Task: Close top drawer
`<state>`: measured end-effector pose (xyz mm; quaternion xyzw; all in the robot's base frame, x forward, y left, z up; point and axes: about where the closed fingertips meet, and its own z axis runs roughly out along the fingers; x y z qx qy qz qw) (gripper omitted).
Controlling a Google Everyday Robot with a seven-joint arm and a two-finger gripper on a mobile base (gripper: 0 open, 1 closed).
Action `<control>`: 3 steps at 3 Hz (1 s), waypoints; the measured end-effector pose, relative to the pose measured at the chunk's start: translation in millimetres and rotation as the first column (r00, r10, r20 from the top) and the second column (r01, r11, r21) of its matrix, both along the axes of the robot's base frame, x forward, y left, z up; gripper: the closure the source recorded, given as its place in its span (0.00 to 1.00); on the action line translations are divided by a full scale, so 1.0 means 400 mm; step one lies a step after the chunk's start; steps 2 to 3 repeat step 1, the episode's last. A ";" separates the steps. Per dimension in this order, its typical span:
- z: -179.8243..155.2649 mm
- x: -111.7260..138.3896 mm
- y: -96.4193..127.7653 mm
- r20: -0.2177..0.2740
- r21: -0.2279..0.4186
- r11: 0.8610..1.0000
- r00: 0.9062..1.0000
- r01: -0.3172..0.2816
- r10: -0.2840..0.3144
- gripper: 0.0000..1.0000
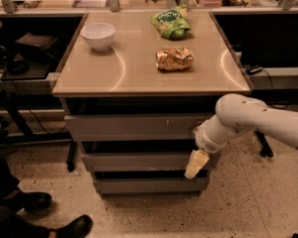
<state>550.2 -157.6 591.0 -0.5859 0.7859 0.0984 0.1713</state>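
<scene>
The top drawer [134,127] is the wide grey metal front just under the tabletop, with small pale marks right of centre. It stands out a little in front of the table's edge. My white arm comes in from the right. My gripper [196,163] hangs in front of the drawers' right end, its pale fingertips [194,166] pointing down over the middle drawer [139,161], below the top drawer's right end. The lowest drawer [144,185] sits under that.
On the beige tabletop [139,78] are a white bowl [98,35], a green snack bag [172,24] and a brown snack bag [174,58]. Dark desks flank the table. A person's black shoes [35,202] stand at the lower left on the speckled floor.
</scene>
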 end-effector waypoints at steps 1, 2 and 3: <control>0.009 0.019 0.004 0.017 -0.002 1.000 1.000 0.007 -0.007 0.00; 0.009 0.019 0.004 0.017 -0.002 1.000 1.000 0.007 -0.007 0.00; 0.009 0.019 0.004 0.017 -0.002 1.000 1.000 0.007 -0.007 0.00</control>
